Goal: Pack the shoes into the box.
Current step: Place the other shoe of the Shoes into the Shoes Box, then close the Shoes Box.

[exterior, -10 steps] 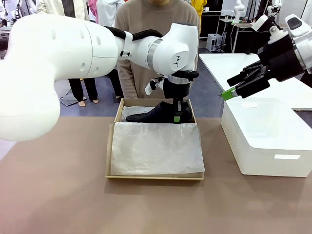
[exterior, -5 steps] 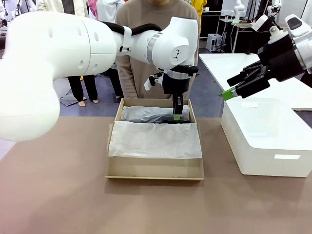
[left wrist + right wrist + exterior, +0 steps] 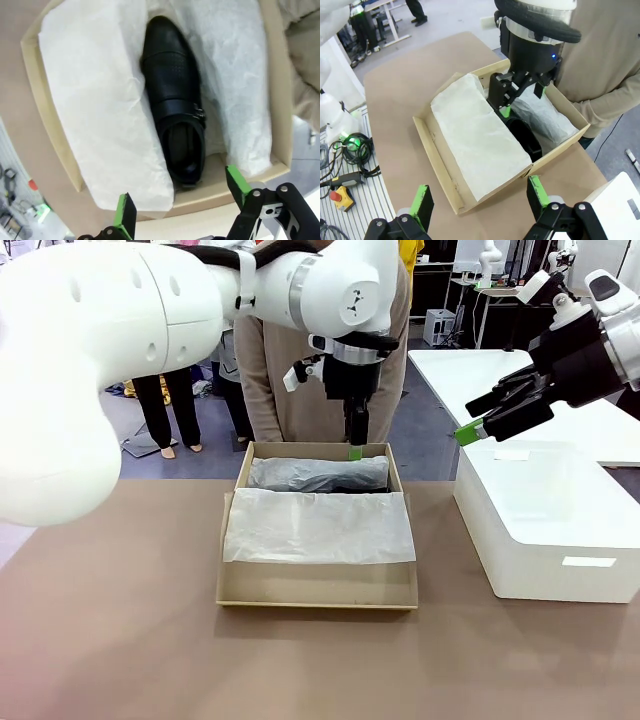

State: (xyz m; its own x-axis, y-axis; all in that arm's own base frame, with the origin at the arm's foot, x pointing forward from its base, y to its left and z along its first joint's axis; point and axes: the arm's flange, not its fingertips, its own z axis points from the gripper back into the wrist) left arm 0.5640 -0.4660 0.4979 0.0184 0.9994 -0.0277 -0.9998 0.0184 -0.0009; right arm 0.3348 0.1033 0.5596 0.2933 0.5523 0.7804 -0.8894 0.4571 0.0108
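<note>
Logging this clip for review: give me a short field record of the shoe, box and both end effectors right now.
box: open, on table
shoe: one visible, lying in box, far side, between tissue paper folds
left end effector: open, empty, above the shoe
right end effector: open, empty, above white block
person: standing behind box

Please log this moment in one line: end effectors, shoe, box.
left end effector: open, above box far end | right end effector: open, raised near white block | shoe: lying in box, not held
</note>
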